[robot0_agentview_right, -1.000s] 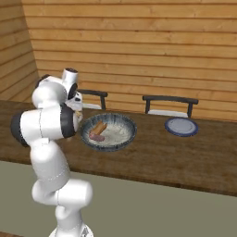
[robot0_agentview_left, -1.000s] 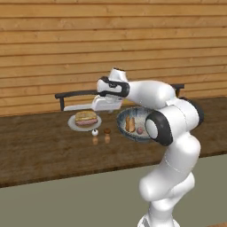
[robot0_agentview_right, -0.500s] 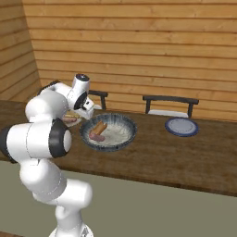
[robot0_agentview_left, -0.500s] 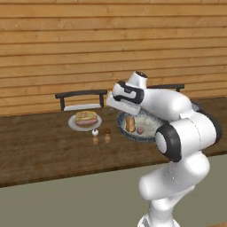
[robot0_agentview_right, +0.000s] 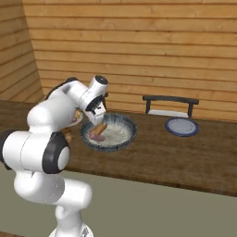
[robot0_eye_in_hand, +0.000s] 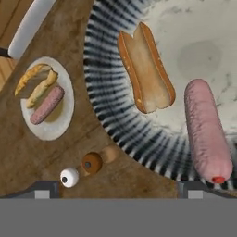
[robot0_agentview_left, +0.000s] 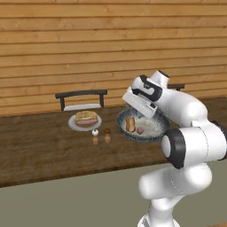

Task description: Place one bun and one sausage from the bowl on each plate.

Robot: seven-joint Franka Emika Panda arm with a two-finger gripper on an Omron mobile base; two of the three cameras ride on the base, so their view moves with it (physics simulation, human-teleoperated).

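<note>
Hand view: bun [robot0_eye_in_hand: 146, 69] beside bowl [robot0_eye_in_hand: 104, 99] rim.

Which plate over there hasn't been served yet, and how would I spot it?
Start at the big speckled bowl in the middle of the wooden counter. Look along the counter towards the dark chair: the small bluish plate lies in front of it. Unlike the pale plate beyond the bowl, it holds no food.

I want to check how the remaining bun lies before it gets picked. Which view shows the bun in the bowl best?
The hand view: the split tan bun lies open from above inside the big dark-rimmed speckled bowl, beside the pink sausage. The left base view shows it small and side-on; in the right base view it is partly hidden by the arm.
</note>
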